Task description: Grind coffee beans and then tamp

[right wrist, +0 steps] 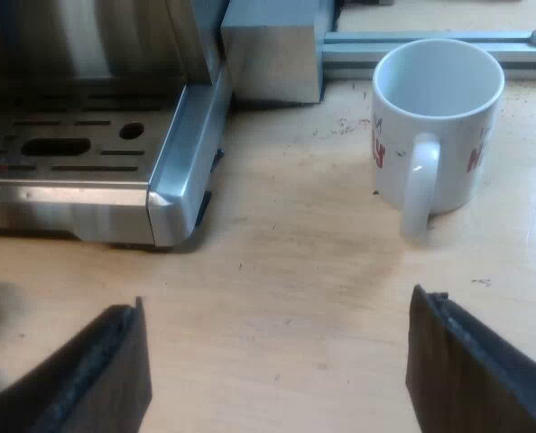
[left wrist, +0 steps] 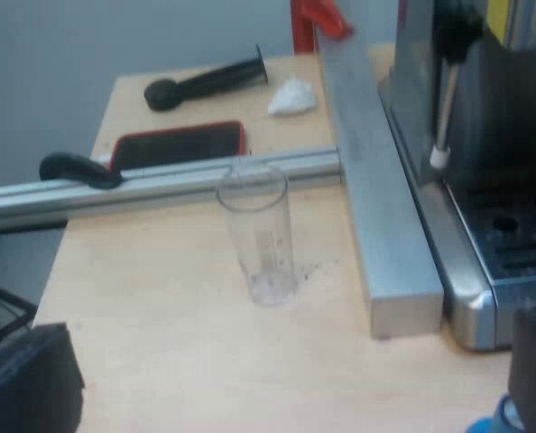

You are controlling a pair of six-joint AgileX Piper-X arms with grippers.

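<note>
A clear measuring glass [left wrist: 259, 234] stands upright on the wooden table, just beyond my left gripper [left wrist: 281, 370]. That gripper is open with nothing between its fingers [left wrist: 24, 383]. The espresso machine [left wrist: 494, 135] with its steam wand [left wrist: 443, 108] stands past a grey metal bar [left wrist: 376, 189]. A black tool with a rounded knob [left wrist: 205, 81], seemingly a tamper, lies on its side far behind the glass. My right gripper [right wrist: 281, 356] is open over bare table, with a white mug [right wrist: 439, 108] and the machine's drip tray [right wrist: 78, 149] ahead of it.
An aluminium rail [left wrist: 160, 180] crosses the table behind the glass. A phone in a red case [left wrist: 178, 144], a white crumpled wad [left wrist: 292, 95] and a red clamp [left wrist: 318, 18] lie beyond it. Something blue [left wrist: 486, 424] shows by my left gripper's right finger. A metal block [right wrist: 272, 50] sits near the mug.
</note>
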